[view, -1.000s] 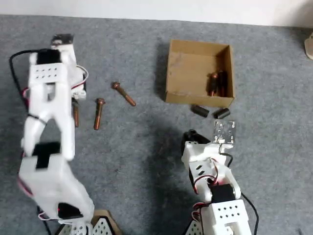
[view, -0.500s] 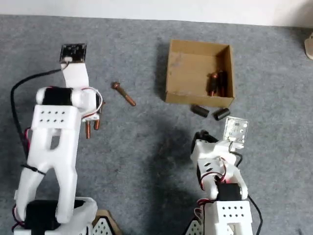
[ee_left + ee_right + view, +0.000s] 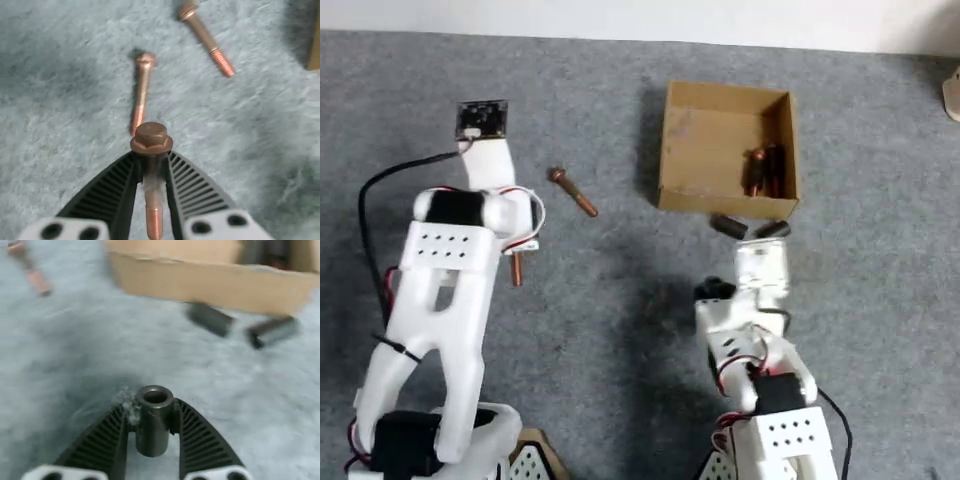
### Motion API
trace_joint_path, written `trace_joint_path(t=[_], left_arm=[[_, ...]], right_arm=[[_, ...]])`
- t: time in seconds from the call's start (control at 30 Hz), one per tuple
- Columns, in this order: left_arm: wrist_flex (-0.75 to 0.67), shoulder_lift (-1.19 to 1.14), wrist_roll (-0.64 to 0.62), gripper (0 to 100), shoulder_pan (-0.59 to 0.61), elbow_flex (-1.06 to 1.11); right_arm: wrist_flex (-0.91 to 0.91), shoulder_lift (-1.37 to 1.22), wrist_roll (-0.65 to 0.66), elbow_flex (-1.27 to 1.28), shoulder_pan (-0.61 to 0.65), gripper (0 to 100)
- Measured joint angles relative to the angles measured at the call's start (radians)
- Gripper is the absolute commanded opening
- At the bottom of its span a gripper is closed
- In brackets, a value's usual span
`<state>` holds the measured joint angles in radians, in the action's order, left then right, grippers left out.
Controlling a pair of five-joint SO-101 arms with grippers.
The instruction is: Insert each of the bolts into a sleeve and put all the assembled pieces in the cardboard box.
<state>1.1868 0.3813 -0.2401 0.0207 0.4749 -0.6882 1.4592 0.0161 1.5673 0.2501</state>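
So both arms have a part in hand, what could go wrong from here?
The left gripper holds the bolt just under its head, threaded end pointing back between the fingers, so presenting that end to the sleeve looks awkward.
The sleeve in the right gripper has a narrow bore; slight misalignment might push either part loose.
Two loose sleeves lie close to the cardboard box, where the right arm could knock them.

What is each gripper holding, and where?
Left gripper: copper-coloured hex-head bolt, by the shank just under the head. Right gripper: dark cylindrical metal sleeve, by its sides.
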Motion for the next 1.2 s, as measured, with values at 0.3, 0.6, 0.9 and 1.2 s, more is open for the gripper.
trace_joint_path(t=[0.3, 0.6, 0.9, 1.2], left_arm=[[-0.153, 0.117, -0.058, 0, -0.034, 0.032], [-0.338, 0.379, -0.068, 0, -0.236, 0.117], [-0.321, 0.551, -0.144, 0, -0.4, 0.118], [-0.321, 0.565, -0.157, 0, -0.473, 0.19]], right_arm=[[0.064, 0.0, 0.005, -0.163, 0.025, 0.5], [0.249, 0.0, 0.005, -0.133, 0.046, 0.5], [0.066, 0.321, 0.005, -0.063, 0.187, 0.5], [0.018, 0.365, 0.005, -0.061, 0.216, 0.5]])
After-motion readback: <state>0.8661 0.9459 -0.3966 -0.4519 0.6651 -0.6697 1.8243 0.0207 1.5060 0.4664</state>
